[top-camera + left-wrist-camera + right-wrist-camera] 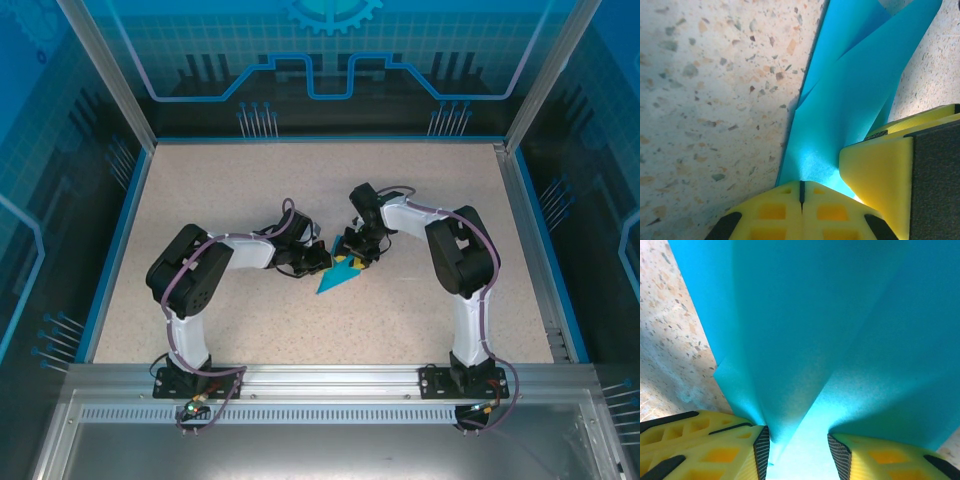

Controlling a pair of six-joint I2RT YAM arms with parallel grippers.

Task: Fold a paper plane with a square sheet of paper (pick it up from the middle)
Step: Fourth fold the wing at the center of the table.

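Observation:
The teal-blue paper plane (336,278) lies on the speckled table near its middle, folded to a point aimed near-left. My left gripper (318,259) is at its left edge, and my right gripper (356,256) is at its far end. In the left wrist view the folded paper (850,100) runs ahead of my left gripper (801,185). Its yellow jaws are shut together, with the tips resting at the paper's near end. A right finger (875,175) presses beside them. In the right wrist view my right gripper (798,440) is open, its jaws astride a raised crease of the paper (805,330).
The speckled table (200,200) has blue raised edges and printed walls on three sides. A metal rail (320,385) with both arm bases runs along the near edge. Both arms bend inward, their elbows at the left (185,275) and right (460,250).

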